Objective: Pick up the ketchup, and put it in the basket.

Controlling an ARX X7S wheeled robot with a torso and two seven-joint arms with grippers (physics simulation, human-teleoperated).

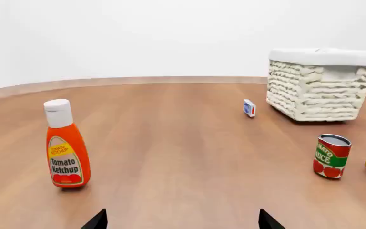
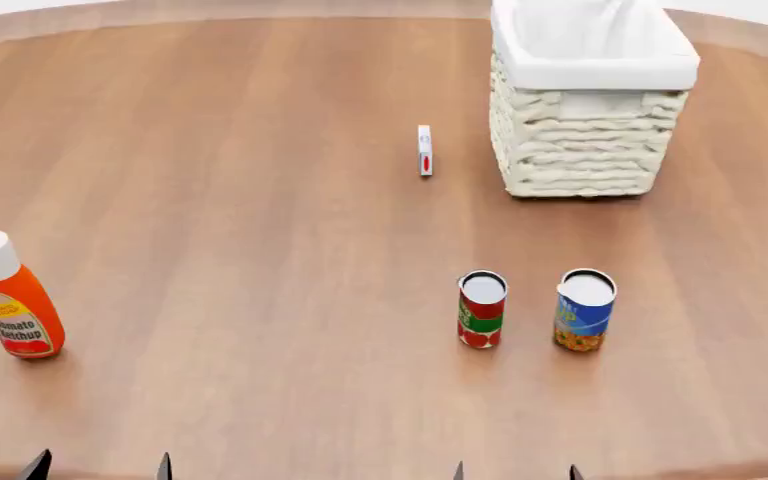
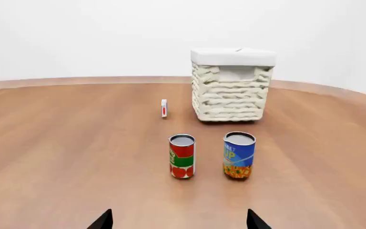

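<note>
The ketchup [image 2: 15,300], an orange-red squeeze bottle with a white cap, stands upright at the table's left; it also shows in the left wrist view [image 1: 66,145]. The cream wicker basket [image 2: 584,140] with a white liner stands at the back right, also in the left wrist view [image 1: 316,88] and the right wrist view [image 3: 230,90]. My left gripper [image 2: 99,468] is open and empty at the near edge, just right of the bottle and nearer to me. My right gripper [image 2: 515,472] is open and empty at the near edge, in front of the two cans.
A red-and-green tomato can [image 2: 482,309] and a blue can [image 2: 583,309] stand side by side in front of the basket. A small white-and-red box [image 2: 424,150] stands left of the basket. The wooden table [image 2: 251,180] has a rounded far edge.
</note>
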